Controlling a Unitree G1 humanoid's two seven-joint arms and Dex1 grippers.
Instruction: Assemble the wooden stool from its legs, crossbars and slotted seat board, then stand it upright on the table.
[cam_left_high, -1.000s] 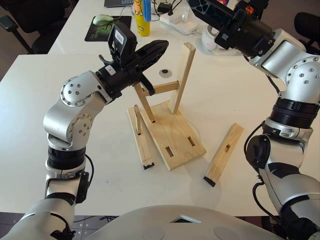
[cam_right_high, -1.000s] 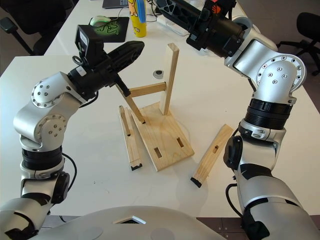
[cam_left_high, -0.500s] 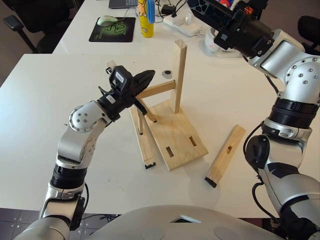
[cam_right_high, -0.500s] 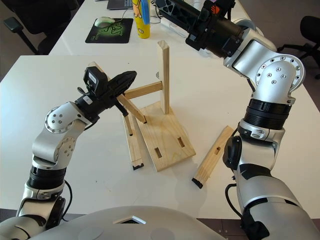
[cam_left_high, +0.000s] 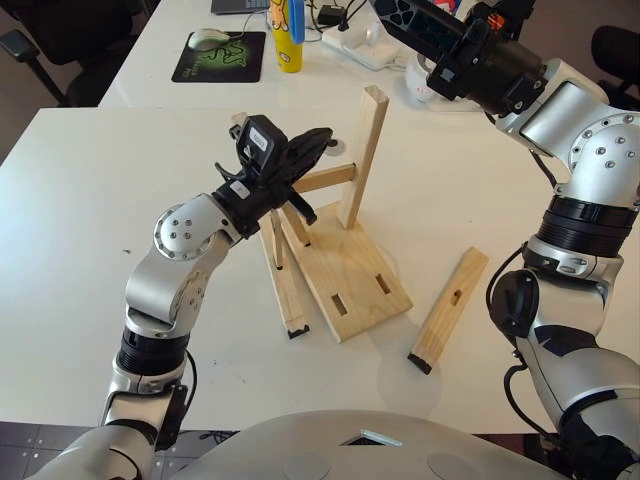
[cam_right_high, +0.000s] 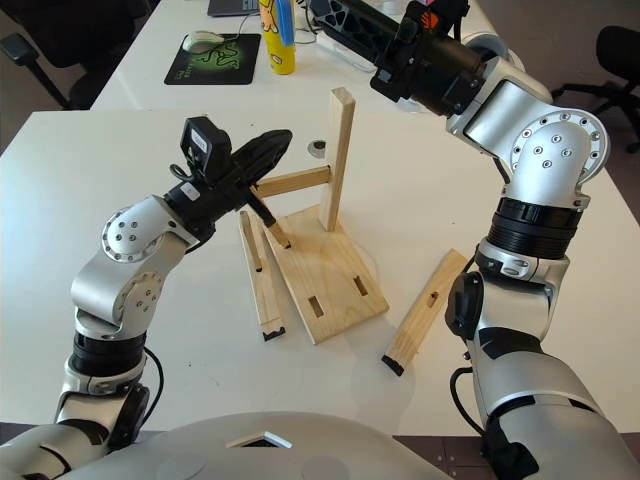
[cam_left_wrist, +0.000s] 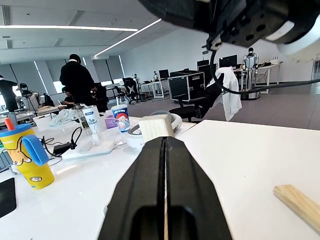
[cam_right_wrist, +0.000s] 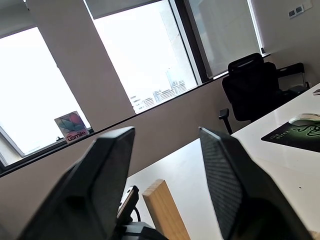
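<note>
The slotted seat board (cam_left_high: 350, 272) lies flat mid-table. One leg (cam_left_high: 363, 155) stands upright in it, and a crossbar (cam_left_high: 330, 178) joins it to a second, leaning leg (cam_left_high: 298, 222). My left gripper (cam_left_high: 320, 139) is shut, with nothing visible between its fingers, and lies across the top of the leaning leg, pointing at the upright one. Its shut fingers (cam_left_wrist: 150, 190) aim at that leg's top end (cam_left_wrist: 156, 127). A loose leg (cam_left_high: 284, 285) lies along the board's left edge, another (cam_left_high: 450, 307) to its right. My right gripper (cam_right_wrist: 165, 165) hangs open, high beyond the upright leg.
A small dark round thing (cam_right_high: 317, 150) sits behind the stool parts. On the far desk stand a yellow bottle (cam_left_high: 287, 30), a mouse pad (cam_left_high: 215, 57) with a mouse, a power strip (cam_left_high: 355, 45) and a white cup (cam_left_high: 420, 85). Bare tabletop stretches to the left and front.
My left gripper dropped and pulled back to the left, then came forward again over the leaning leg toward the upright one. The right arm has stayed where it was.
</note>
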